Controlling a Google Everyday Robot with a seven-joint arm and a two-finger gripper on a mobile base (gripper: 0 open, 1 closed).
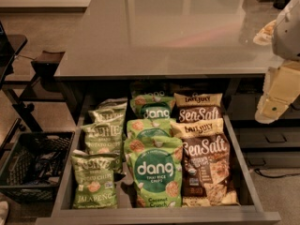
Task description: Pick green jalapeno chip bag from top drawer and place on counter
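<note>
The top drawer is pulled open below the counter. Its left column holds several olive-green jalapeno chip bags; the front one shows white "JALAPENO" lettering. The middle column holds brighter green "dang" bags. The right column holds brown "Sea Salt" bags. The gripper hangs at the right edge of the view, above and to the right of the drawer's right side, away from the jalapeno bags. It holds nothing that I can see.
A black wire crate sits on the floor left of the drawer. A dark stand is at the left behind it. Lower closed drawers are at the right under the counter.
</note>
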